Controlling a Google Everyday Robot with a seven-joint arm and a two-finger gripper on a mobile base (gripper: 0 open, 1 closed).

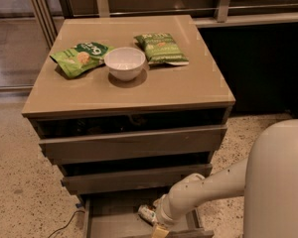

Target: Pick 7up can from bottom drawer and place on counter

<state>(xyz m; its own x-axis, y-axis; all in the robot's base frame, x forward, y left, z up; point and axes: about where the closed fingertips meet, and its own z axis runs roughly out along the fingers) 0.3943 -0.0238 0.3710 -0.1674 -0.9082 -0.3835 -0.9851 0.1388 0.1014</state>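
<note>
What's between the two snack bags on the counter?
A white bowl, camera view. The gripper is down in the bottom drawer, by the can.

7up can (147, 213) lies on its side in open bottom drawer (111, 218), tool (159, 230) just beside it.

The counter (188, 90) is glossy, smooth tan; the white bowl (124, 62) looks glazed, the green snack bag (160, 47) crinkly film. Just beside the gripper (159, 229), on its smooth white plastic arm, lies the shiny metal 7up can (147, 213) on the bottom drawer (114, 217)'s matt grey floor.
</note>
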